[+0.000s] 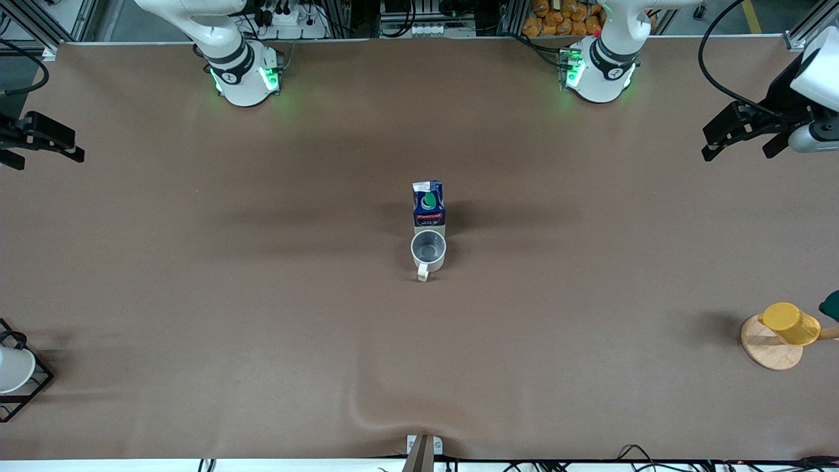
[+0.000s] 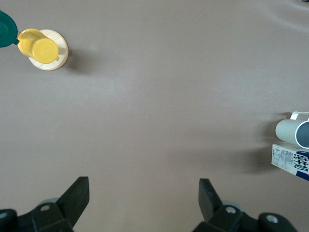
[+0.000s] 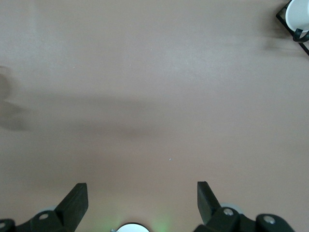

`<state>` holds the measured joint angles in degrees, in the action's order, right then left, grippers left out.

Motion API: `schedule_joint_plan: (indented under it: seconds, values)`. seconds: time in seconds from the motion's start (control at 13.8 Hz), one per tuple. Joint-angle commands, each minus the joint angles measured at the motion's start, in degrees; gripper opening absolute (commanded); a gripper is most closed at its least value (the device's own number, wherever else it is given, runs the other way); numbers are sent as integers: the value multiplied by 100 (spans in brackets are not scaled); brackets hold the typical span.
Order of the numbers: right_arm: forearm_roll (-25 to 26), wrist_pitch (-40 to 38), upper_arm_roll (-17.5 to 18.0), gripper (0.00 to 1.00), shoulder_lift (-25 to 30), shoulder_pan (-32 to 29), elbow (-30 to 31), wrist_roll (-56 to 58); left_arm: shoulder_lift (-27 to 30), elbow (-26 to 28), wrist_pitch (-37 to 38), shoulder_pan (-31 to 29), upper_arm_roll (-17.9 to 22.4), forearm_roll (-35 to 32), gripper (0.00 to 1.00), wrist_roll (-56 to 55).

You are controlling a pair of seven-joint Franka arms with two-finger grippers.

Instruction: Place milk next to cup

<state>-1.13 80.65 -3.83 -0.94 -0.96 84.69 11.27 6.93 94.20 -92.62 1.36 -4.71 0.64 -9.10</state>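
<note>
The milk (image 1: 429, 203), a dark-blue carton with a red band and green cap, stands upright at the table's middle. The cup (image 1: 428, 251), a cream-white mug with a grey inside, stands right beside it, nearer the front camera, its handle toward that camera. Both show at the edge of the left wrist view: the milk (image 2: 289, 159) and the cup (image 2: 292, 131). My left gripper (image 1: 739, 152) is open and empty, raised over the left arm's end of the table (image 2: 144, 193). My right gripper (image 1: 46, 157) is open and empty, raised over the right arm's end (image 3: 142, 195).
A yellow cup (image 1: 790, 323) hangs on a round wooden stand (image 1: 770, 344) at the left arm's end, near the front camera, with a dark-green object (image 1: 831, 305) beside it. A white cup in a black wire rack (image 1: 13, 370) stands at the right arm's end.
</note>
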Motion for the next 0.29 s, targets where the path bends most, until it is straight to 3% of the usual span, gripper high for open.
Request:
schedule_joint_plan:
  seconds: [0.0,0.22]
  values:
    - [-72,-14,5,100,-2,-9,-40,-10,-17,-147,182,75,14,-64,100,-74]
    - [-72,-14,5,100,-3,-9,-40,-10,-17,-165,349,75,14,-47,100,-84]
